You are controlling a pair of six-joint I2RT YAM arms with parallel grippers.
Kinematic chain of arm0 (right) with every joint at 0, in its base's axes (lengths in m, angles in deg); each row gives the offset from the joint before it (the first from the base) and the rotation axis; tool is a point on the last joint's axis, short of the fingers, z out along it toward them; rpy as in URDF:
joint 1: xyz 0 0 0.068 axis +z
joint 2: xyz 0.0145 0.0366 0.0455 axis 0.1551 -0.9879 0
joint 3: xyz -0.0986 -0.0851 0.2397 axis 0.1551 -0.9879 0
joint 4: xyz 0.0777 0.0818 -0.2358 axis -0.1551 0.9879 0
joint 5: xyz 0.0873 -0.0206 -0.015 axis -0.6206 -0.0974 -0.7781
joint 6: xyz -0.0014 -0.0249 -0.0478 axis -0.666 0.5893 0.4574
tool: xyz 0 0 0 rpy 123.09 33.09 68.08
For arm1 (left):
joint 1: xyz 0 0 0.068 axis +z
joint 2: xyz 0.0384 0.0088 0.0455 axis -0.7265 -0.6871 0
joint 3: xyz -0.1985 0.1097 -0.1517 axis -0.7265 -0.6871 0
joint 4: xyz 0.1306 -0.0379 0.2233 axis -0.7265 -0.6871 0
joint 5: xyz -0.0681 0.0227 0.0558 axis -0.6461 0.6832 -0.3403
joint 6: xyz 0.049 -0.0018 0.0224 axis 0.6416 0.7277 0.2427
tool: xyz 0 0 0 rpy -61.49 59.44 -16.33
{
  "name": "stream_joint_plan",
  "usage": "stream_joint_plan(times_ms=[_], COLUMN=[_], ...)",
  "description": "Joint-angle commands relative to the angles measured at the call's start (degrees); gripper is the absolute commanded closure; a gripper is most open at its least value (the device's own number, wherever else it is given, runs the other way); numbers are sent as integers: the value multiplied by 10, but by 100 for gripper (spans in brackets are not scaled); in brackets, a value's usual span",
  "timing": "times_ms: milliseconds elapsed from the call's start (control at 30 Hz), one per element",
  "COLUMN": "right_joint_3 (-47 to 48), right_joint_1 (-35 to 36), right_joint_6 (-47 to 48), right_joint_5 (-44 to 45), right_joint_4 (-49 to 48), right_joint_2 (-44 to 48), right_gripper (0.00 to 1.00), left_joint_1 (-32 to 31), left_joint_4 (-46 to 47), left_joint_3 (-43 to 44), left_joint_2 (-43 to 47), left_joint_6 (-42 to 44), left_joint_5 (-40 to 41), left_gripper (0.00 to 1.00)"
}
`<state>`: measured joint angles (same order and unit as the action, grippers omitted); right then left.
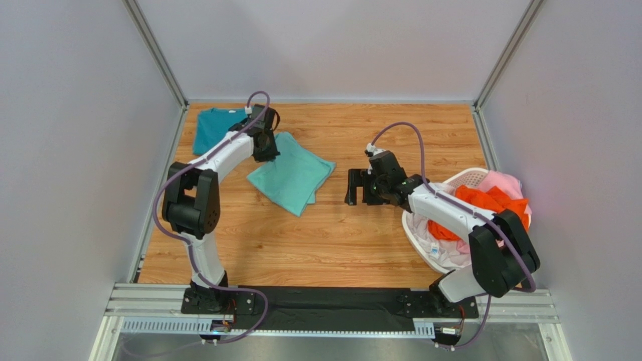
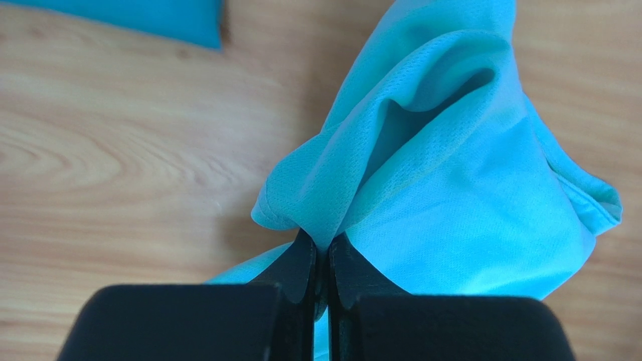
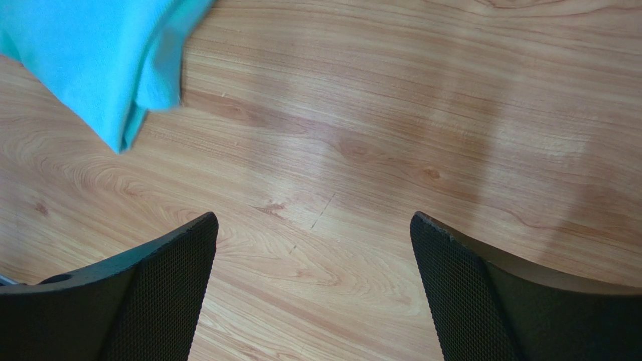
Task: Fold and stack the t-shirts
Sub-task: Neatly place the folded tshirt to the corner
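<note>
A light mint-aqua t-shirt (image 1: pixel 292 178) lies folded on the wooden table, left of centre. My left gripper (image 1: pixel 265 150) is shut on its far left corner, and the wrist view shows that cloth (image 2: pixel 452 188) bunched up and pinched in the left gripper (image 2: pixel 322 248). A darker teal t-shirt (image 1: pixel 215 128) lies flat at the back left, its edge (image 2: pixel 151 19) also in the left wrist view. My right gripper (image 1: pixel 353 188) hovers open over bare wood, right of the mint shirt (image 3: pixel 98 60); nothing sits between the right gripper's (image 3: pixel 313 226) fingers. Orange (image 1: pixel 490 203), pink (image 1: pixel 501 183) and white t-shirts (image 1: pixel 444 252) fill the basket.
A white plastic laundry basket (image 1: pixel 467 178) stands at the right edge under the right arm's elbow. Grey walls close in the table on three sides. Bare wood (image 1: pixel 324 241) stretches across the front, between the two arm bases.
</note>
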<state>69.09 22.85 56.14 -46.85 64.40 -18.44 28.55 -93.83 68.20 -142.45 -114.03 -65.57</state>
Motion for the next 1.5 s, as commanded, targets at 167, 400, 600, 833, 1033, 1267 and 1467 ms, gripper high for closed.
stream_joint_plan(times_ms=[167, 400, 600, 833, 1033, 1267, 1467], right_joint_3=[1, 16, 33, 49, 58, 60, 60], right_joint_1=[-11, -13, -14, -14, -14, -14, -14], right_joint_6=[19, 25, 30, 31, 31, 31, 31], right_joint_5=[28, 35, 53, 57, 55, 55, 54], right_joint_4=[-9, 0, 9, 19, 25, 24, 23], right_joint_2=[0, -34, -55, -68, -75, -76, -83], right_gripper=[0, 0, 0, 0, 0, 0, 0], left_joint_1=[88, 150, 169, 170, 170, 171, 174], left_joint_4=[16, 27, 30, 42, 53, 54, 64], left_joint_3=[129, 241, 280, 284, 292, 292, 292], left_joint_2=[-63, -124, -136, -104, -71, -45, -36], left_joint_6=[68, 105, 125, 125, 132, 142, 144], left_joint_5=[9, -6, -19, -7, 7, 19, 27], left_gripper=[100, 100, 100, 100, 100, 100, 100])
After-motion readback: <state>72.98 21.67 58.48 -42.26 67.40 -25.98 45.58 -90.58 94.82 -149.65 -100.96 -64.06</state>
